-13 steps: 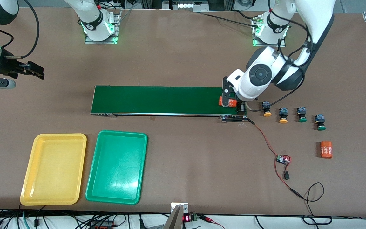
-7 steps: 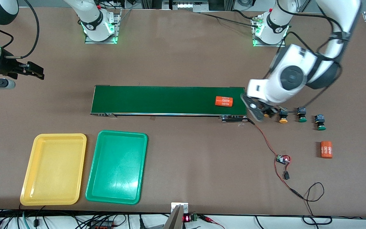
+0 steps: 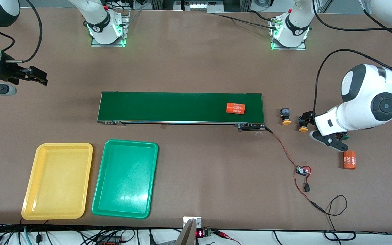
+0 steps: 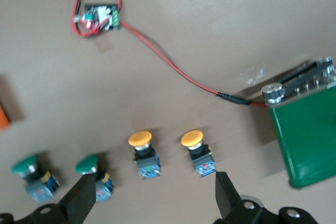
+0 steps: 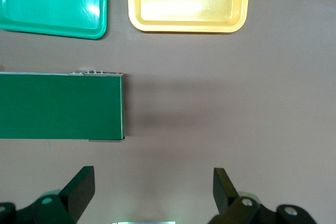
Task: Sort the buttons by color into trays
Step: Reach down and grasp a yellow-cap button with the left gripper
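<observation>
Four black-bodied buttons lie in a row on the table past the conveyor's end, toward the left arm's end. Two have yellow caps [image 4: 140, 139] [image 4: 192, 138] and two have green caps [image 4: 25, 165] [image 4: 87, 163]. In the front view both yellow buttons [image 3: 286, 116] [image 3: 303, 124] show, and the left hand covers the green ones. My left gripper [image 4: 153, 198] [image 3: 322, 133] hangs open over this row with nothing between its fingers. The yellow tray [image 3: 58, 180] [image 5: 189, 3] and green tray [image 3: 125, 178] [image 5: 52, 1] lie side by side nearer the front camera. My right gripper [image 5: 152, 192] [image 3: 29, 76] waits open and empty over the right arm's end of the table.
A long dark-green conveyor belt [image 3: 179, 107] [image 4: 310, 129] [image 5: 60, 106] carries an orange "4680" cylinder [image 3: 235, 108]. A second orange cylinder [image 3: 349, 160] stands nearer the camera than the buttons. A red wire leads from the belt to a small circuit board [image 3: 303, 170] [image 4: 100, 18].
The left arm has swung away from the conveyor's end, leaving the orange cylinder on the belt, and now hovers over the buttons. The cylinder has drifted along the belt. The right arm stayed still.
</observation>
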